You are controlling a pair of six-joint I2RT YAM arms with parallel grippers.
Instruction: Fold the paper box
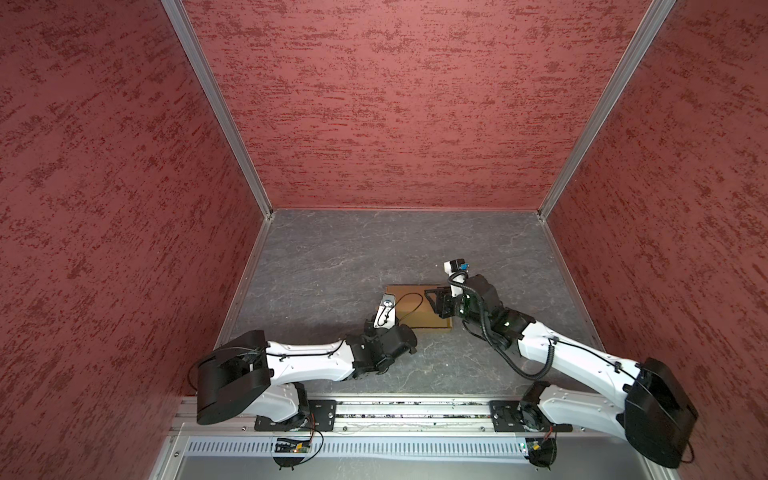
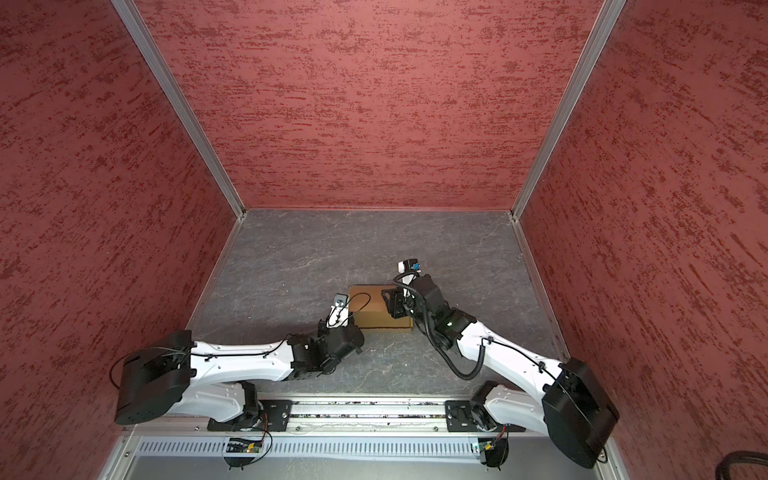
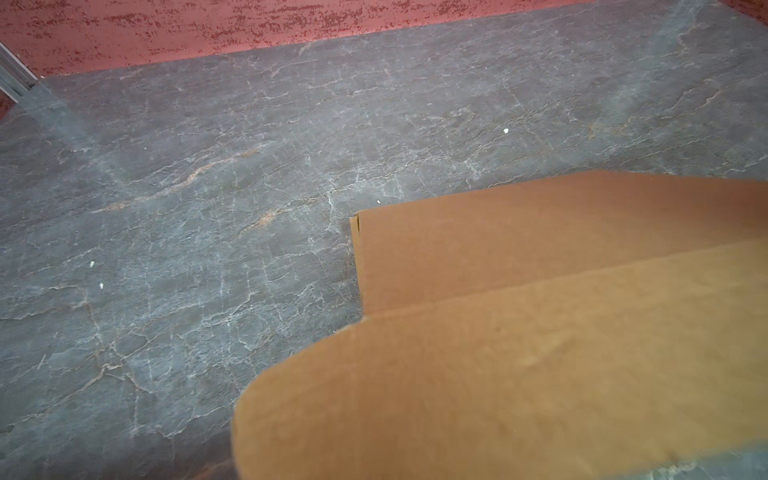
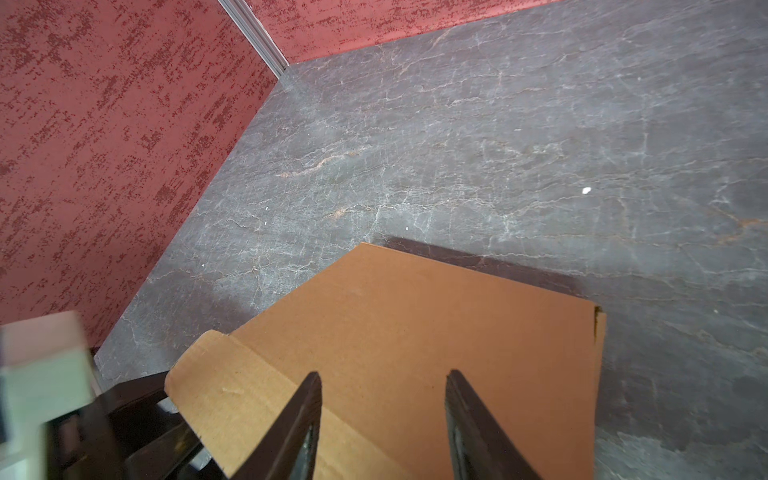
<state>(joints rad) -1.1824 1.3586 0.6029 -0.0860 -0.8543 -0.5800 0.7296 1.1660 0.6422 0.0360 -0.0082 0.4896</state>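
Right fingers [image 4: 300, 424] stand parted over the paper box [image 4: 415, 324], gripping nothing; left fingers partly open, motion unclear.

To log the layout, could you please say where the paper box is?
In both top views the paper box lies near the middle of the grey table, between the left arm's wrist and the right gripper over its right end.

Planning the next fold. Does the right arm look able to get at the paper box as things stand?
Probably yes: the right gripper is open just over the paper box, and nothing shows between them.
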